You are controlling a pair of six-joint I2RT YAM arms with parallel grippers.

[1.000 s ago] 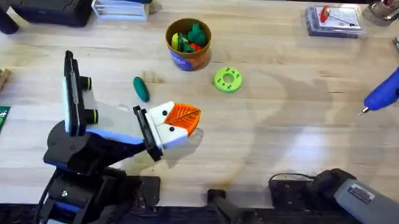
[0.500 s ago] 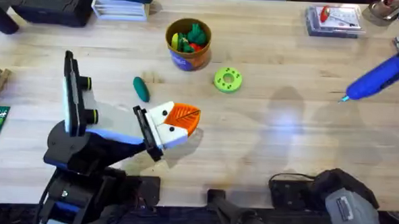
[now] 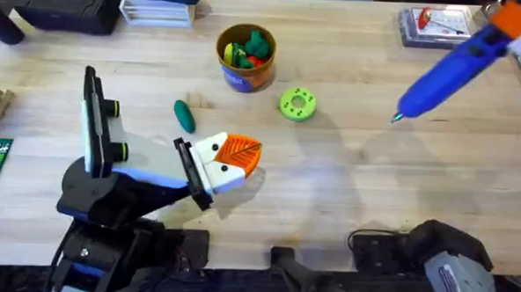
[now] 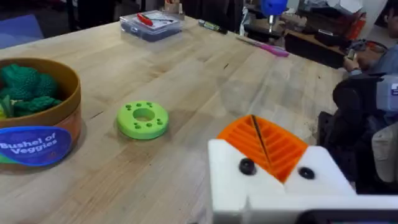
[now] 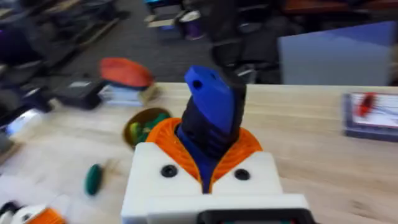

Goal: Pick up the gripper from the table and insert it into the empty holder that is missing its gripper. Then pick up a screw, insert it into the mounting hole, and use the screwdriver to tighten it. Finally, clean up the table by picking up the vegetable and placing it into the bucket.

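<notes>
The right gripper has its white, orange-padded fingers closed on the blue screwdriver, carrying it in the air above the far right of the table with its thin metal tip slanting down toward the middle. The left gripper rests low near the front left of the table; its fingers look closed together with nothing between them, though I can't be fully sure from here. The dark green vegetable lies loose on the wood just beyond the left gripper, well apart from the bucket, which stands farther back with other toy vegetables inside. A lime-green disc with holes sits just to the right of the bucket. So the clean-up is clearly not done. With the screwdriver in hand, I'd judge the work to be somewhere around the tightening step, but I can't make out a holder, a screw or a mounting hole to confirm that.
</notes>
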